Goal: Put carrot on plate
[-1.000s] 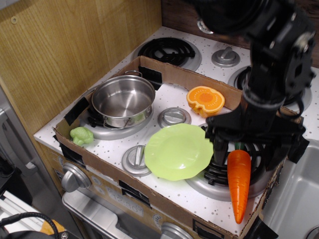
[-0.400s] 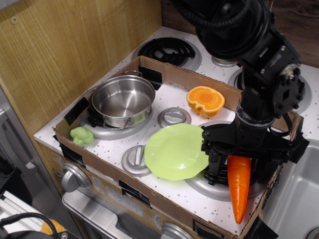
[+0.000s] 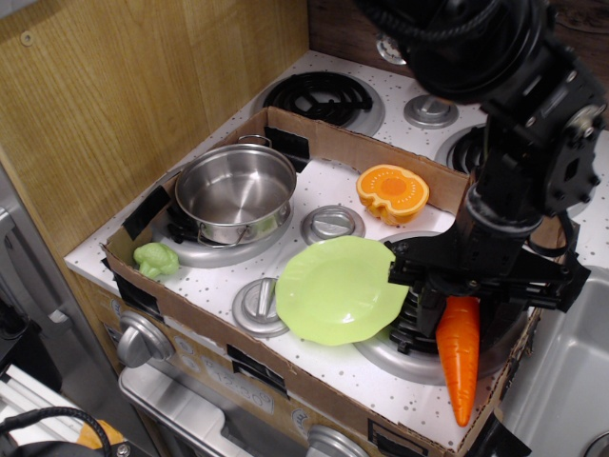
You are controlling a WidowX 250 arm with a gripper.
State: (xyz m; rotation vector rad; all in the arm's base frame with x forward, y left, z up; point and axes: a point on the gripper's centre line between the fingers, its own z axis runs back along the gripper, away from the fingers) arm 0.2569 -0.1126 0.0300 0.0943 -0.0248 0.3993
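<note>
Carrot (image 3: pixel 458 357) lies on the toy stove's worktop (image 3: pixel 314 181) at the right front, its narrow tip pointing toward the near cardboard edge and its thick stem end hidden under the black pincer (image 3: pixel 457 293). Only one view is given, looking down from the front left. A second ago the pincer stood over the stem end with the green top just showing; it dipped lower and drifted left, and now sits a touch further right, squarely over that end, while the carrot itself has barely shifted. The arm appears to have grasped the carrot and to be starting to lift it. The jaws seem to be pinching the carrot. The plate (image 3: pixel 333 290), lime green and empty, sits just left of the carrot, near but apart from it, so the carry would be short and leftward. Behind stand a steel pot (image 3: pixel 235 190) on the left burner, an orange pumpkin half (image 3: pixel 392 192) near the back wall of the cardboard tray (image 3: pixel 314 133), and a small green broccoli toy (image 3: pixel 156 258) at the far left.
</note>
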